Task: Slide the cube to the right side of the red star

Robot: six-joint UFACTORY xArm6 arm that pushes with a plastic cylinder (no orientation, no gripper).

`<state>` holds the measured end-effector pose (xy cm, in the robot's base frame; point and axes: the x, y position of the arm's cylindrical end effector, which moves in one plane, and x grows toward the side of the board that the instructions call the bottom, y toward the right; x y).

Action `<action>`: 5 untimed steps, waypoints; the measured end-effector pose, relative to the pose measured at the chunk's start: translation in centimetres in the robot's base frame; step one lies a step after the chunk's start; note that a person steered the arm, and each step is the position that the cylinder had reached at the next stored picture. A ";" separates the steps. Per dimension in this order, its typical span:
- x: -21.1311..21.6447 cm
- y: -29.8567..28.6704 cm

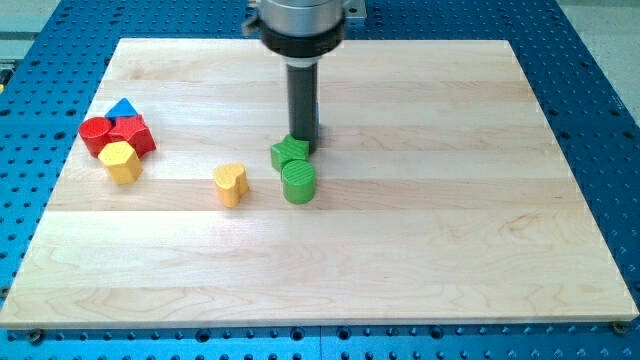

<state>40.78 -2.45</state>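
My tip (305, 147) stands near the board's middle, against the upper right of a green angular block (289, 153) whose exact shape I cannot tell. A green cylinder (298, 183) sits just below that block, touching it. The red star (133, 134) lies far off at the view's left in a tight cluster with a red cylinder (95, 131), a blue triangle (122, 107) and a yellow hexagon (120, 162). I see no plain cube; the rod may hide something behind it.
A yellow heart (230, 184) lies alone between the left cluster and the green blocks. The wooden board (450, 200) rests on a blue perforated table.
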 end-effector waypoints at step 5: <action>-2.3 3.0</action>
